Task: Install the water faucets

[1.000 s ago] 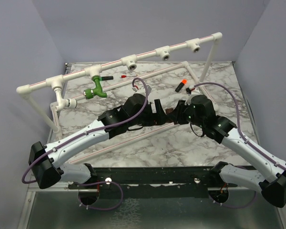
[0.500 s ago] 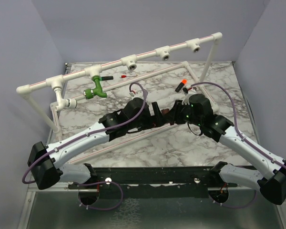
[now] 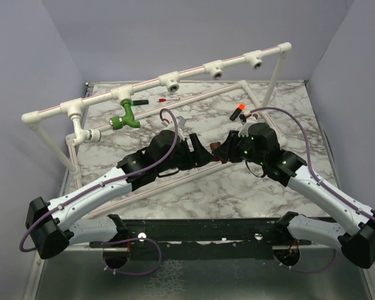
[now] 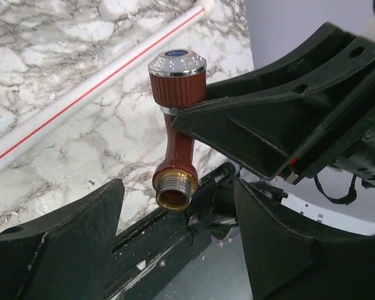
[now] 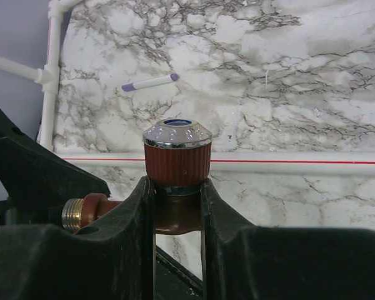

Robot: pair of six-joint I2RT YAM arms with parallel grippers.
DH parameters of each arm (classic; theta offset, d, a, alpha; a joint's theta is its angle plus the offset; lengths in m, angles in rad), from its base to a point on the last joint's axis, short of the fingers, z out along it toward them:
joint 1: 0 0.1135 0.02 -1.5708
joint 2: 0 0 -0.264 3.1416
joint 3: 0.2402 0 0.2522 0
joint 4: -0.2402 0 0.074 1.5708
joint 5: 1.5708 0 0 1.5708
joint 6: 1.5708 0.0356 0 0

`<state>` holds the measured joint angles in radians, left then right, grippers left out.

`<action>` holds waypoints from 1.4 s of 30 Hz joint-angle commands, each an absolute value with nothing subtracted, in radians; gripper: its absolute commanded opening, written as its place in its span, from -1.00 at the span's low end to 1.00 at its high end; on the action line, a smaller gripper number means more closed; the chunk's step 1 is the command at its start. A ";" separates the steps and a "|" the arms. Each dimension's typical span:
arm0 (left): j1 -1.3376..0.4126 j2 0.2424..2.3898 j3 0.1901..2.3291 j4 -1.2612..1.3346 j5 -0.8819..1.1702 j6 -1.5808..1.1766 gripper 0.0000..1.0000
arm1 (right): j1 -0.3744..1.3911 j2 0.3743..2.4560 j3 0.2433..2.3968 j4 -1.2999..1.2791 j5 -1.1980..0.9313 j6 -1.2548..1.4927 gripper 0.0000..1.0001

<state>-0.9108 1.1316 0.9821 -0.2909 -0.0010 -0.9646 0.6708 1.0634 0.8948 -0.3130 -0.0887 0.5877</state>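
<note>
Right tool (image 5: 175, 197) clenched under brown faucet (image 4: 177, 140) knob; left tool (image 4: 177, 203) released, straddling its threads. Likely light, rigid, slick: grip neck.

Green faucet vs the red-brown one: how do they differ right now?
Colour: the green faucet is bright green; the red-brown faucet is dark red with a chrome cap.
Place: the green faucet hangs at a tee on the white pipe rail; the red-brown faucet is clamped in the right gripper.
Thread: the red-brown faucet's brass end is bare; the green faucet's is hidden.
Both are small taps.
</note>
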 commanded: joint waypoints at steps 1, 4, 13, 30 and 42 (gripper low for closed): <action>-0.908 1.152 0.953 -0.238 0.095 -0.969 0.42 | 0.688 1.049 0.919 -0.267 -0.134 0.603 -0.99; -0.907 1.161 0.953 -0.231 0.103 -0.970 0.34 | 0.695 1.049 0.919 -0.267 -0.130 0.603 -0.99; -0.905 1.157 0.951 -0.227 0.103 -0.971 0.13 | 0.705 1.047 0.914 -0.270 -0.111 0.600 -0.99; -0.886 1.157 0.940 -0.224 0.110 -0.987 -1.00 | 0.715 1.025 0.913 -0.279 -0.106 0.597 -0.90; -0.854 1.074 0.908 -0.219 0.098 -0.982 -1.00 | 0.715 0.974 0.911 -0.313 -0.098 0.586 0.36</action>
<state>-0.8703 1.1236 0.9360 -0.2386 0.1013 -0.9829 0.7078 1.0126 0.8948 -0.3084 -0.0952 0.5888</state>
